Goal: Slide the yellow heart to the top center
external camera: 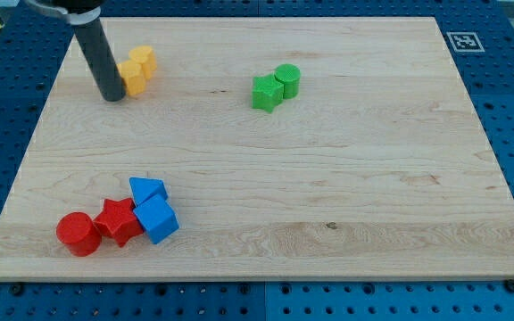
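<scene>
You've barely started, your tip (113,96) (just a bare rod, no fingers to open or close) is touching the nearer yellow block's (134,76) left side, still top-left, well short of center

Your rod (96,49) runs off the view's top edge, upper part unseen. It covers the left side of the nearer yellow block (134,77); that block's shape can't be told. The marker tag (462,41) is too small to read.
</scene>
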You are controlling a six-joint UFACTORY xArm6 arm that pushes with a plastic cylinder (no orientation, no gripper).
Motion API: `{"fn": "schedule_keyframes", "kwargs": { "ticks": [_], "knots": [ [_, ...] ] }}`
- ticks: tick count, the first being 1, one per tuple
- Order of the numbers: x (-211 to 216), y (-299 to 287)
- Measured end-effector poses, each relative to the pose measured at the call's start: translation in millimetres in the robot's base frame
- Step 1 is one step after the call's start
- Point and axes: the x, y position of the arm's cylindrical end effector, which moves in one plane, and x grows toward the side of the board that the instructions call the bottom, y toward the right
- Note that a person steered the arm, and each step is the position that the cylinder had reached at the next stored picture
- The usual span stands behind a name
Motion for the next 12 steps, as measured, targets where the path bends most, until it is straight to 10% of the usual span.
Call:
{"fn": "schedule_keyframes", "kwargs": {
  "ticks": [5, 12],
  "knots": [
    [-97.1, 45.6],
    [-94.6, 174.4]
  ]
}}
